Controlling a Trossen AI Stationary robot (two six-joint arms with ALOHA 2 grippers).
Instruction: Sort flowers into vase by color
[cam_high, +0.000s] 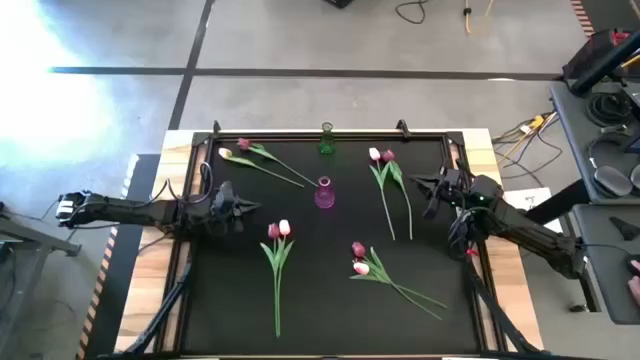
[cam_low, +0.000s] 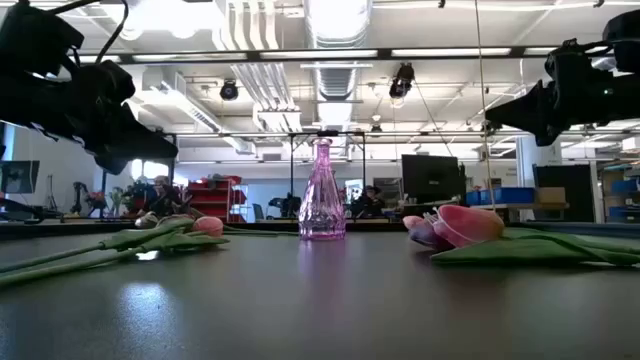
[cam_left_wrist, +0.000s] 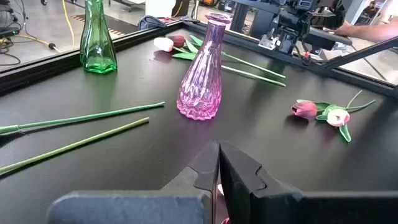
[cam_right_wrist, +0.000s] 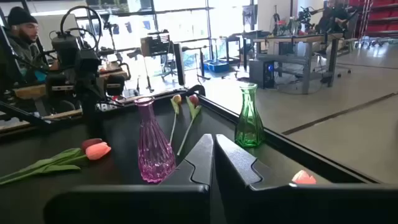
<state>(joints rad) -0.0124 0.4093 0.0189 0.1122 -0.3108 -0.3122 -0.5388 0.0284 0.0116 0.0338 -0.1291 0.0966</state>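
Observation:
Four pairs of tulips lie flat on the black table: one pair at the far left (cam_high: 243, 148), one at the far right (cam_high: 381, 156), one near the middle (cam_high: 279, 231), one at the near right (cam_high: 359, 258). The far-left pair has a cream-yellow head and a maroon head; each other pair has a light pink head and a maroon head. A pink glass vase (cam_high: 324, 193) stands upright at the centre, and a green glass vase (cam_high: 326, 140) stands at the far edge. My left gripper (cam_high: 255, 208) hovers shut left of the pink vase (cam_left_wrist: 202, 74). My right gripper (cam_high: 413, 183) hovers shut right of it, beside the far-right stems.
A raised black frame (cam_high: 300, 135) borders the table. Bare mat lies between the pink vase and the near edge. A person sits beyond the left side (cam_right_wrist: 18, 28), and a hand (cam_left_wrist: 354, 28) shows beyond the right side. Cables lie on the floor behind the table.

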